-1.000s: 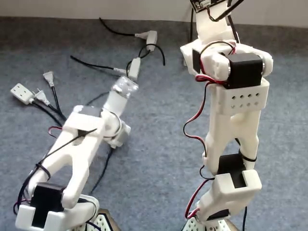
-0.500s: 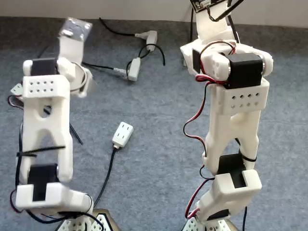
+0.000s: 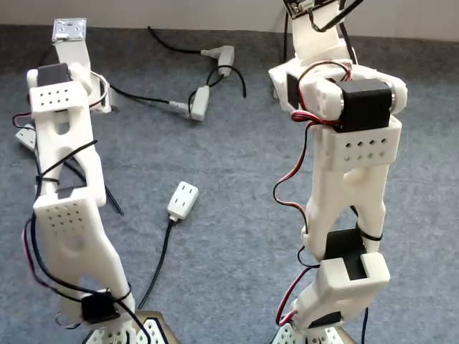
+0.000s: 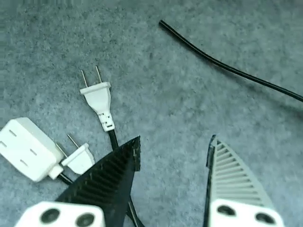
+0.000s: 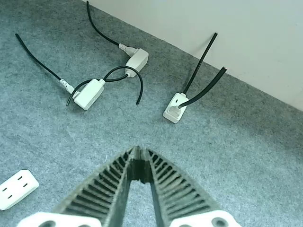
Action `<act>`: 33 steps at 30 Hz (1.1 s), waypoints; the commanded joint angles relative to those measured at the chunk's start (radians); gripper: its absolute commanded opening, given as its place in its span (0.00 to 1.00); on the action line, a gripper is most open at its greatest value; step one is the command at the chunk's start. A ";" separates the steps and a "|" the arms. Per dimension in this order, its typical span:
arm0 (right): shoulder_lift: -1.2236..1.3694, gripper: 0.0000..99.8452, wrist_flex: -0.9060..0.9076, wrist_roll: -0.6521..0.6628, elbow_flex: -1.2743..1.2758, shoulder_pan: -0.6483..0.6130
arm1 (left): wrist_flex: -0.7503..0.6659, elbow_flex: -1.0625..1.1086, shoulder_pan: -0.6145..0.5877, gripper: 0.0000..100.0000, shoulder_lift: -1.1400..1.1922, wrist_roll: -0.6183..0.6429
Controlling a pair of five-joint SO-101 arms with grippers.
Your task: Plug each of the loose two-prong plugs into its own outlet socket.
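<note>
My left gripper [image 4: 175, 142] is open above the carpet at the far left of the table. Just beyond its dark finger [image 4: 111, 172] lies a loose white two-prong plug [image 4: 98, 97], prongs pointing away. A second plug [image 4: 79, 159] rests against a white outlet block [image 4: 23, 149], with both prongs showing. My right gripper [image 5: 140, 152] is shut and empty, held high over the far right. A single outlet socket [image 3: 183, 199] on a black cord lies in the middle of the carpet. Two more sockets [image 3: 199, 102] [image 3: 224, 56] with cords lie farther back.
A small white socket [image 5: 175, 107] with two black cords sits near the back wall. A black cord [image 4: 227, 71] crosses the carpet beyond my left gripper. The right arm [image 3: 351, 179] stands tall at the right, the left arm [image 3: 64, 179] along the left side.
The left arm swung from the middle of the carpet up and over to the far left, uncovering the middle outlet socket. The right arm has kept still.
</note>
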 commanded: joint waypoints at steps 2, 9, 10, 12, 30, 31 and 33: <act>-0.008 0.01 0.035 0.011 -0.038 0.005 | 0.000 -0.229 -0.042 0.23 0.125 0.009; -0.007 0.01 0.035 0.009 -0.036 0.005 | -0.006 -0.513 -0.081 0.23 0.352 0.009; -0.007 0.01 0.035 0.009 -0.036 0.005 | -0.018 -0.547 -0.082 0.23 0.387 0.009; -0.007 0.01 0.035 0.009 -0.036 0.005 | -0.032 -0.599 -0.090 0.23 0.455 0.009; -0.007 0.01 0.035 0.009 -0.036 0.005 | -0.071 -0.750 -0.180 0.23 0.641 0.009; -0.007 0.01 0.035 0.009 -0.036 0.005 | -0.071 -0.751 -0.185 0.23 0.639 0.009; -0.007 0.01 0.035 0.009 -0.036 0.005 | -0.072 -0.751 -0.196 0.23 0.634 0.009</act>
